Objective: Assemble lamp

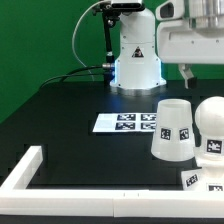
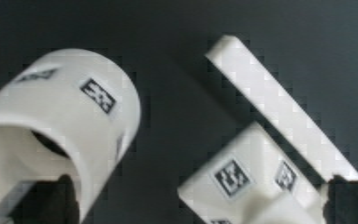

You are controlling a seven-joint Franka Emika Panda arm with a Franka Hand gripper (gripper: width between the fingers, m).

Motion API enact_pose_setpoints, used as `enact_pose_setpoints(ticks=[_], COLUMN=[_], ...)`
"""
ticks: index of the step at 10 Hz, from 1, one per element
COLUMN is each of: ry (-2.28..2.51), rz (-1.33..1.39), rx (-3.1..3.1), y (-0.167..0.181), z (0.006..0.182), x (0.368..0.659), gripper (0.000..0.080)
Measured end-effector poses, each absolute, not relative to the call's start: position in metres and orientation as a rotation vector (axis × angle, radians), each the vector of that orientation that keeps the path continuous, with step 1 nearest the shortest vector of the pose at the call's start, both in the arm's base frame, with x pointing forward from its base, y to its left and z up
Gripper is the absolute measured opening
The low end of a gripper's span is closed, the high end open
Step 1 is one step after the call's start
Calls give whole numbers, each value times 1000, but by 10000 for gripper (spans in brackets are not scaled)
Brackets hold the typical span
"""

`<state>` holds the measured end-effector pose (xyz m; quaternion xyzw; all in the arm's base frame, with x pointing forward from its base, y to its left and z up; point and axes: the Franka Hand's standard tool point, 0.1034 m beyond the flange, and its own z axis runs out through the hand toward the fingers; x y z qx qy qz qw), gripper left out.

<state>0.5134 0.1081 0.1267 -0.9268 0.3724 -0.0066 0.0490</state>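
The tapered white shade (image 1: pixel 172 128) stands mouth-down on the black table, right of centre in the exterior view. The rounded bulb (image 1: pixel 212 125) stands just to its right. The blocky base (image 1: pixel 203 180) stands under the bulb at the long rail. My gripper (image 1: pixel 190 68) hangs high above these parts, open and empty. In the wrist view the fingers (image 2: pixel 44 200) frame the base (image 2: pixel 247 175) and a large rounded tagged part (image 2: pixel 60 110). That part is the shade. My gripper (image 2: pixel 194 205) touches neither.
The marker board (image 1: pixel 125 122) lies flat mid-table, left of the shade. A long white rail (image 1: pixel 95 205) runs along the front edge and turns up the exterior view's left; the wrist view shows another rail (image 2: pixel 265 90) beside the base. The arm's pedestal (image 1: pixel 135 60) stands behind.
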Motion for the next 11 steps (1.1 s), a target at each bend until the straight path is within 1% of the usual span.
enact_pose_setpoints(ticks=[1, 3, 7, 10, 11], ry=[1133, 1123, 1105, 1081, 1082], rz=[-1, 11, 21, 19, 23], rx=[-2836, -2852, -2853, -2869, -2871], y=[107, 96, 95, 89, 89], z=[113, 101, 98, 78, 76], x=[510, 504, 503, 503, 503], gripper=[699, 699, 699, 699, 699])
